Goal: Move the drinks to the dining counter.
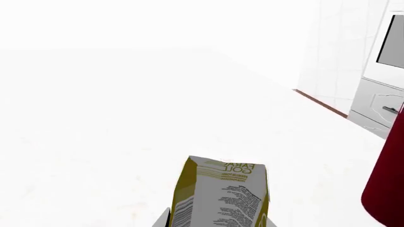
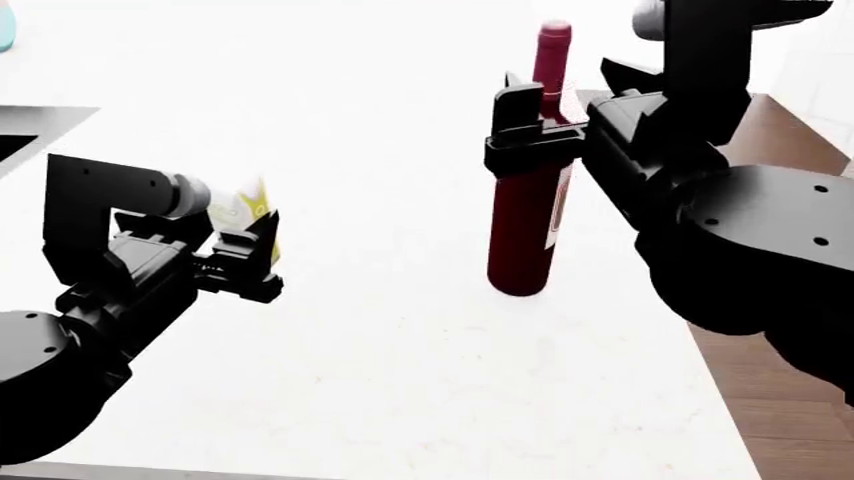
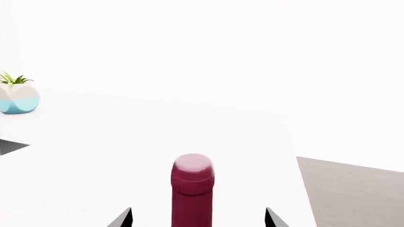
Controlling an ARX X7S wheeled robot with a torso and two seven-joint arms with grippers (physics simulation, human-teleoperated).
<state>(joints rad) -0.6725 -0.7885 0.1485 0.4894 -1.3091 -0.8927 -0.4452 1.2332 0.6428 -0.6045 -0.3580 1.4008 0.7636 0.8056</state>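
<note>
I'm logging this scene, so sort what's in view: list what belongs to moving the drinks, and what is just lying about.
Part of the job:
- tall dark-red glass wine bottle, standing between the right claw's fingers
- small white carton with yellow-green print, at the left claw
- plain bright-white smooth countertop

Just lying about:
- small green plant in a white and pale-blue pot
- white panelled cabinet

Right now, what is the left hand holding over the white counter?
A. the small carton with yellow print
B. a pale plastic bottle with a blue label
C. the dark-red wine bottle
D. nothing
A: the left hand is closed around the small carton, whose yellow-edged printed side fills the left wrist view; the wine bottle stands at the right hand.
</note>
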